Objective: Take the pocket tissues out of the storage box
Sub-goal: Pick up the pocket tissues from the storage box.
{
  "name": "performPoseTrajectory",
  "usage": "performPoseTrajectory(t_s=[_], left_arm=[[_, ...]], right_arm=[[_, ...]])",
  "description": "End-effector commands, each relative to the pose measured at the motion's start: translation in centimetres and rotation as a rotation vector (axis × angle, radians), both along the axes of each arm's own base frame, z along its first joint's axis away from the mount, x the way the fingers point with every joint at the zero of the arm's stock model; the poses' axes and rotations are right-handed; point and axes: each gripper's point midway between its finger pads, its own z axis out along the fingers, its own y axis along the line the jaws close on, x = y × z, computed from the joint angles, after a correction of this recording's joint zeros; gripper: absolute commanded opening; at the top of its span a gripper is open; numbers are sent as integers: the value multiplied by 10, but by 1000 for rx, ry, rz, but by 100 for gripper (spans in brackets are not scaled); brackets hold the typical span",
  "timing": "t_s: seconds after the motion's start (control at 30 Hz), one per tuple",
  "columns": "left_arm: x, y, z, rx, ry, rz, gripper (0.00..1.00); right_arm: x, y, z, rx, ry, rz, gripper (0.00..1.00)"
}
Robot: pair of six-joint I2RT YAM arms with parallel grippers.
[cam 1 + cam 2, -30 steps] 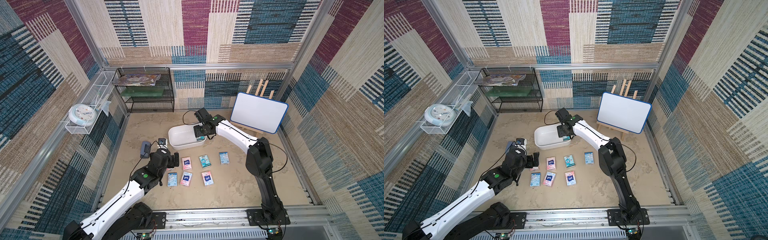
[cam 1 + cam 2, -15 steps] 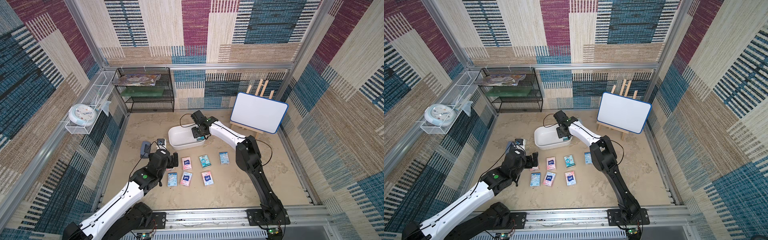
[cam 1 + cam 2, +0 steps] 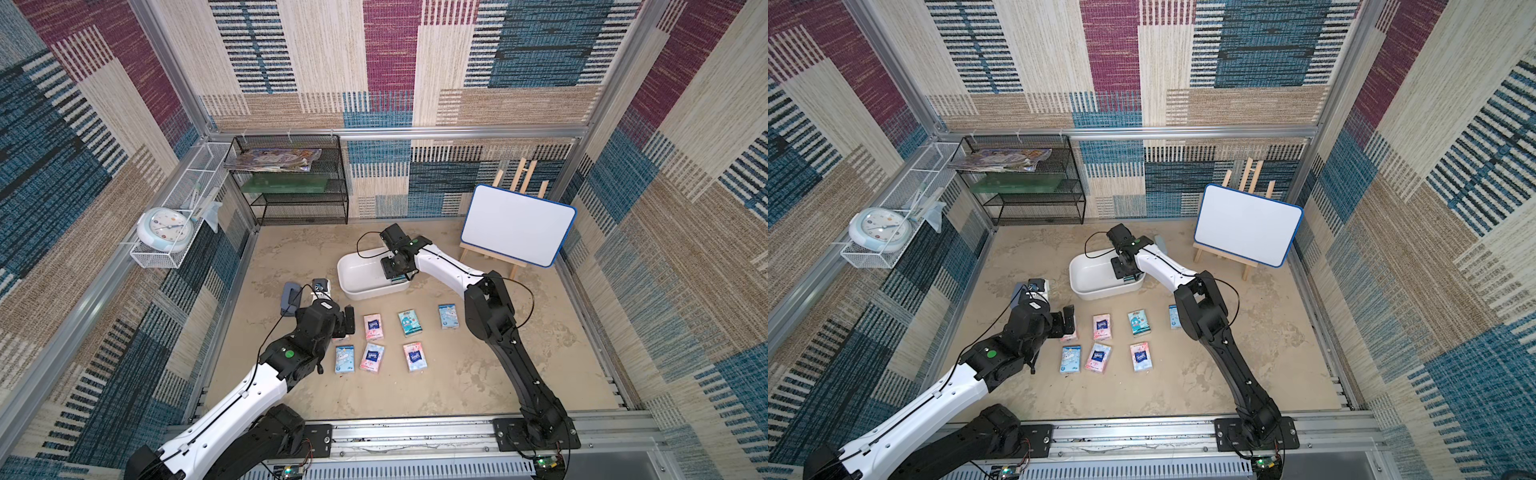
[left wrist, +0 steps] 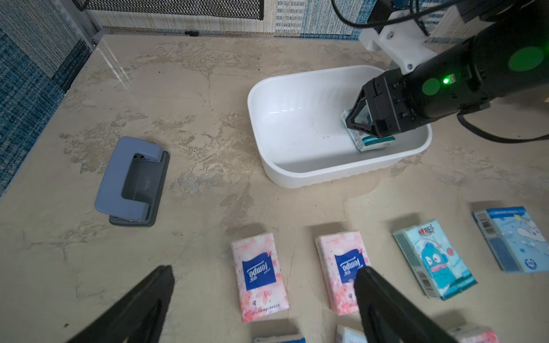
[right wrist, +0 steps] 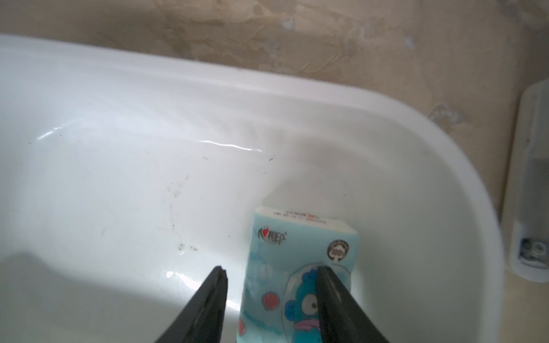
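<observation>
Where patchwork walls (image 3: 390, 62) rise, a beige tabletop (image 3: 457, 382) — mottled — bears packets (image 3: 409, 323).

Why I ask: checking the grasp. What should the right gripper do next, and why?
Probably close the right gripper on the teal packet: it lies alone in the storage box, the jaws stand apart at it, and one finger shows a gap beside it.

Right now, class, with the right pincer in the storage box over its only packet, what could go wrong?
1. The right pincer sits off-centre: one finger overlaps the face of the teal packet, so closing may let it slip.
2. The packet lies near a wall of the storage box; a finger could drag the box.
</observation>
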Motion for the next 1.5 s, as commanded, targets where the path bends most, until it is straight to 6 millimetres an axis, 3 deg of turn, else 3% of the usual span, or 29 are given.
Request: performPoseTrajectory(t_s=[0.0, 0.23, 0.33, 0.63, 0.83, 1.0, 1.13, 1.3, 1.47], left_arm=[[0, 3, -1, 8, -3, 13, 100], [2, 1, -3, 7, 3, 6, 100], [3, 0, -3, 8, 5, 3, 100], [4, 0, -3, 9, 2, 6, 100], [5, 1, -3, 13, 4, 7, 100], [6, 1, -2, 12, 3, 9, 100], [6, 1, -2, 15, 5, 7, 100], [7, 0, -2, 13, 6, 5, 100], [8, 0, -2, 13, 6, 5, 100]], right_arm=[[-13, 25, 6, 105, 46, 86, 51], [-1, 17, 46, 89, -65, 61, 55], [4, 11, 55, 67, -104, 44, 62], [1, 8, 29, 29, -62, 43, 80], [0, 6, 4, 2, -27, 39, 85], [-2, 5, -14, -15, 0, 31, 82], [-4, 4, -22, -23, 15, 33, 72], [-3, 4, -19, -24, 10, 31, 61], [2, 4, 2, -7, -31, 20, 56]])
